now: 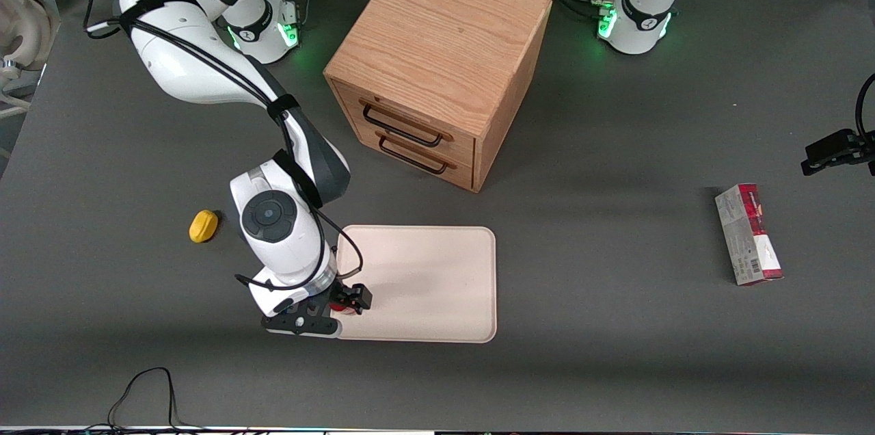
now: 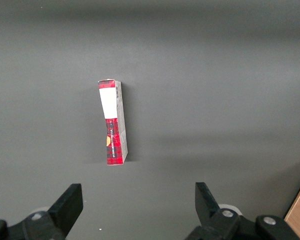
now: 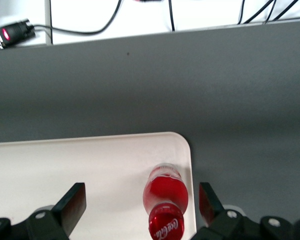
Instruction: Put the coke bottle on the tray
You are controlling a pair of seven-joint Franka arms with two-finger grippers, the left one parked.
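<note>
The coke bottle (image 3: 166, 207), small and red with a red lettered cap, stands upright on the cream tray (image 3: 65, 160), close to one rounded corner at the tray's edge nearest the front camera. My right gripper (image 3: 140, 202) is open right above it. Its fingers straddle the bottle without touching it, and the bottle is nearer to one finger than to the other. In the front view the gripper (image 1: 345, 305) hangs over the tray's (image 1: 424, 284) corner at the working arm's end, and only a bit of the red bottle (image 1: 342, 310) shows under it.
A wooden two-drawer cabinet (image 1: 437, 66) stands farther from the front camera than the tray. A yellow object (image 1: 203, 226) lies beside the working arm. A red-and-grey carton (image 1: 748, 234) lies toward the parked arm's end; it also shows in the left wrist view (image 2: 113, 122).
</note>
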